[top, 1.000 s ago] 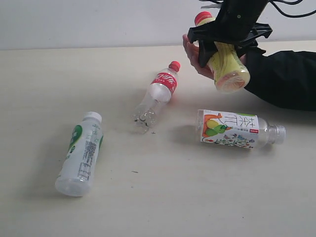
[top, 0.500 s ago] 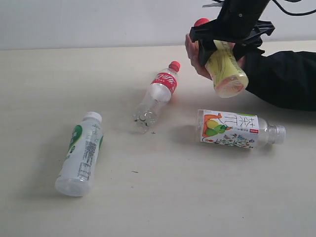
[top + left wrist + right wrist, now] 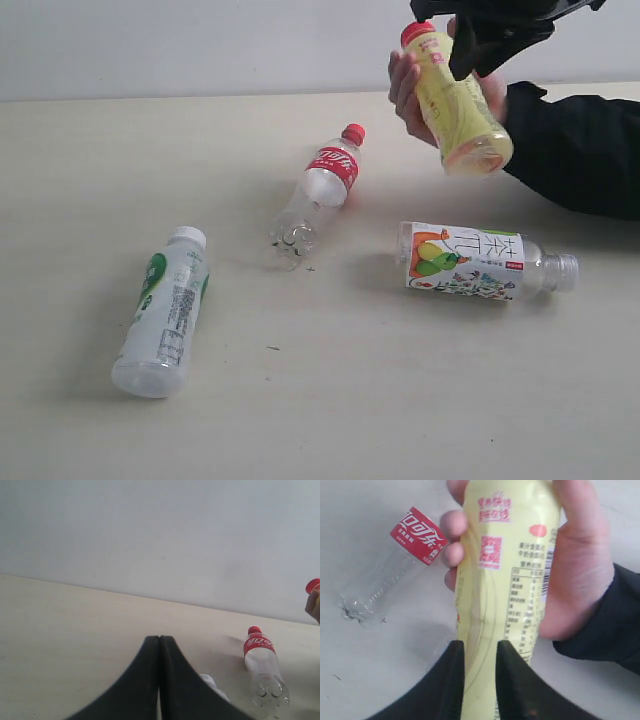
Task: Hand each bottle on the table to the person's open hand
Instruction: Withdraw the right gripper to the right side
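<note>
Exterior view, stock of the handover.

- Delivered, one of four: yellow bottle (image 3: 460, 100). It is up off the surface (image 3: 350, 420), over the far right corner, lying tilted in the hand (image 3: 403, 90) with its red cap uppermost and its base toward the near edge. The fingers wrap one side of it and the thumb the other.
- Right claw (image 3: 481, 647): above the bottle's cap end. Its jaws stand a narrow gap apart in front of the label and clasp nothing that shows; judged let go, with the hand alone bearing the bottle.
- Left claw (image 3: 159, 639): clenched tight, empty, high over the surface and well apart from the hand.
- Outstanding, three, all lying on their sides:
  - red-label bottle (image 3: 322, 195), mid-surface, red cap toward the far edge, clear and apparently empty;
  - white-green bottle (image 3: 165, 310), nearest the left edge, white cap toward the far edge;
  - fruit-label bottle (image 3: 480, 262), toward the right edge, neck pointing at that edge.

Yellow bottle, description: pale yellow wrap from shoulder to base, waisted body, small print, a code square and a barcode. No dents visible.
</note>
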`<action>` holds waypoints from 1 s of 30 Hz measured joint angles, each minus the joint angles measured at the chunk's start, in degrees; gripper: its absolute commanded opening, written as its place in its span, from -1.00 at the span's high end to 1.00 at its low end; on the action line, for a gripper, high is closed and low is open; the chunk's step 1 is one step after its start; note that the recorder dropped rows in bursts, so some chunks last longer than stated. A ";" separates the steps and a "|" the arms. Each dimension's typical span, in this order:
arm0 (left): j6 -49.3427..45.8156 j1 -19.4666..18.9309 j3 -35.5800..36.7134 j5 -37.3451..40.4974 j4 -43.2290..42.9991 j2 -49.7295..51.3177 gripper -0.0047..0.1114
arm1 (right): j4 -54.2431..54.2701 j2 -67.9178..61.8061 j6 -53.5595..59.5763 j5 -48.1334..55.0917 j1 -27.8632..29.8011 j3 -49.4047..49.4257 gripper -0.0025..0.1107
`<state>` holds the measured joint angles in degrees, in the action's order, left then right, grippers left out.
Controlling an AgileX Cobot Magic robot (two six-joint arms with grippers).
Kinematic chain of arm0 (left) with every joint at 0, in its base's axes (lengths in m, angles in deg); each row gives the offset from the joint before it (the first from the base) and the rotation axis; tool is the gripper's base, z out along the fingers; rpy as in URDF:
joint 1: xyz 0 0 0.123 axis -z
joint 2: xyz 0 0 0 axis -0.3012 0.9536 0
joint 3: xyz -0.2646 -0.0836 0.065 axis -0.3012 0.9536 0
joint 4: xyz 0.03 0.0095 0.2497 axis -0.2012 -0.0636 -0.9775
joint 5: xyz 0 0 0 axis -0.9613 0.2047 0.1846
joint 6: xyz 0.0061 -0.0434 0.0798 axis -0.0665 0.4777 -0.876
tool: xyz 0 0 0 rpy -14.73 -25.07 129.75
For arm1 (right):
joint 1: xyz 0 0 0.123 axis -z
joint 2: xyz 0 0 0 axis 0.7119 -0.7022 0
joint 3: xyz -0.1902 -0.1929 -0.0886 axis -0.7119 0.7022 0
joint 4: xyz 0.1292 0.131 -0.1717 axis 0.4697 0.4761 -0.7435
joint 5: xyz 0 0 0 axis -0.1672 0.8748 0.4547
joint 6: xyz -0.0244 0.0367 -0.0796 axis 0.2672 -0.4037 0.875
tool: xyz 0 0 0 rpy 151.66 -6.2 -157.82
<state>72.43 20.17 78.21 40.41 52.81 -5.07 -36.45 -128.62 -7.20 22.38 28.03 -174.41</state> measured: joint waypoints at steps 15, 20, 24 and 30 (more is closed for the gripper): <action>0.00 0.00 0.00 0.00 0.00 0.00 0.92 | 8.82 29.15 10.41 -12.29 0.00 27.57 0.96; 0.00 0.00 0.00 0.00 0.00 0.00 0.92 | 12.00 42.32 12.83 -19.79 0.00 39.56 0.96; 0.00 0.00 0.00 0.00 0.00 0.00 0.92 | 16.12 52.29 15.67 -26.58 0.00 49.99 0.96; 0.00 0.00 0.00 0.00 0.00 0.00 0.92 | 28.41 62.78 25.83 -34.27 0.00 64.59 0.96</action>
<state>72.43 20.17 78.21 40.41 52.81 -5.07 -8.03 -65.84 18.64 -11.88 28.03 -109.82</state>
